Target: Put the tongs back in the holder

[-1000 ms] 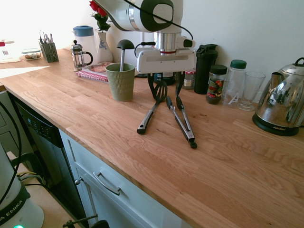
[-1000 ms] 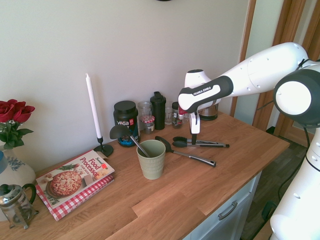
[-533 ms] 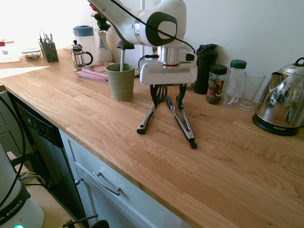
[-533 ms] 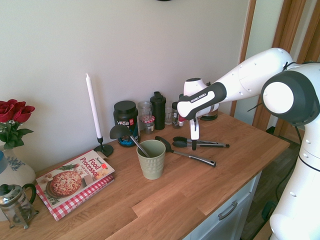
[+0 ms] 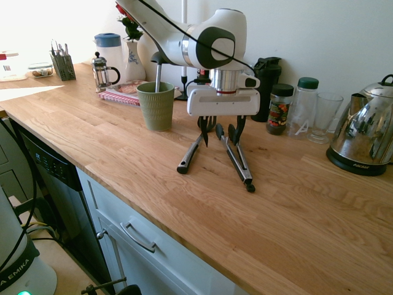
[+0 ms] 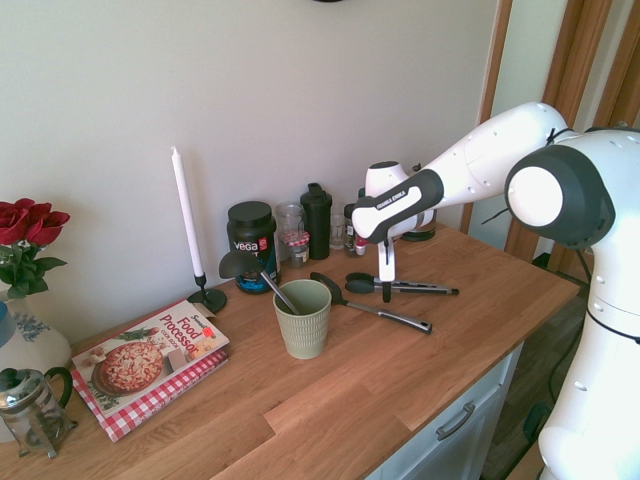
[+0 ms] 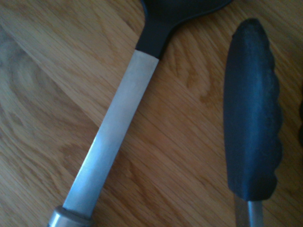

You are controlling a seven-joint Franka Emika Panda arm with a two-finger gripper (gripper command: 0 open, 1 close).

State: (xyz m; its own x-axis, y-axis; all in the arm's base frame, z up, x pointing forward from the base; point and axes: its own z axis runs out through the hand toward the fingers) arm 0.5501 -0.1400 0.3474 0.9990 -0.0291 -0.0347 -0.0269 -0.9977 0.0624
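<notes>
Tongs (image 5: 236,161) lie ungrasped on the counter (image 5: 153,166); gripper (image 5: 222,130) wide open, empty; holder (image 5: 156,110) still to be filled.

Kitchen, with kettle (image 5: 363,129) and countertop (image 5: 245,227)

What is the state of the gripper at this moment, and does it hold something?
Gripper: open, holding nothing; the tongs lie on the counter below it.
</notes>
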